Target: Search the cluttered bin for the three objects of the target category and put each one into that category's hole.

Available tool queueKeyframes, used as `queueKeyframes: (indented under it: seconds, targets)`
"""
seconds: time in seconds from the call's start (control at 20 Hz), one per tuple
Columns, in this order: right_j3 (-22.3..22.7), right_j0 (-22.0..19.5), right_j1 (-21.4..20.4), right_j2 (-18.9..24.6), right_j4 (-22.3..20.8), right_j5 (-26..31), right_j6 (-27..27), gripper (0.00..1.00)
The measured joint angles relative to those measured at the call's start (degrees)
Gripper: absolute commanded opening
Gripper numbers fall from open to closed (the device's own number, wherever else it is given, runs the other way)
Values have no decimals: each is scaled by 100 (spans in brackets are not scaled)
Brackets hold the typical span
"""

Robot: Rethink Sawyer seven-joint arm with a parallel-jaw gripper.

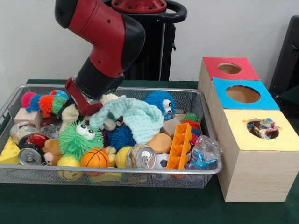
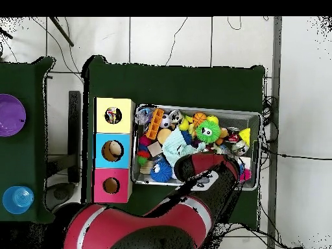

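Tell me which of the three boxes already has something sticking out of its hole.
The yellow-topped box, nearest the camera in the front view. A multicoloured speckled cloth fills its hole; the holes of the blue-topped box and red-topped box show none.

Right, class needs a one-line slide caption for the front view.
Sawyer arm reaches into the cluttered wire bin by a mint cloth; multicoloured fabric shows in the yellow box's hole.
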Motion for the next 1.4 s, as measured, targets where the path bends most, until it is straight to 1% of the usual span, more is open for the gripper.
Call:
queueKeyframes:
  seconds: [0.05,0.1,0.25,0.5,0.65,0.75,0.85,0.95,1.05,1.2,1.35,1.4]
  targets:
    - [4,-1,1,0,12,-12,0,100]
    - [48,-2,1,3,59,-67,1,0]
    - [88,-11,-1,19,74,-87,1,0]
    - [183,-42,-47,50,80,-303,1,0]
    - [296,-214,-184,223,47,-424,1,0]
    - [415,-508,-471,527,-113,-427,1,0]
    - [500,-665,-647,702,-207,-413,1,0]
    - [733,-960,-1100,1048,-368,-334,1,0]
    - [849,-1034,-1354,1153,-419,-261,1,0]
    - [1009,-978,-1844,1168,-493,-80,1,0]
    - [1092,-723,-2386,1129,-588,91,1,0]
    - [1120,-645,-2635,1156,-627,157,1,0]
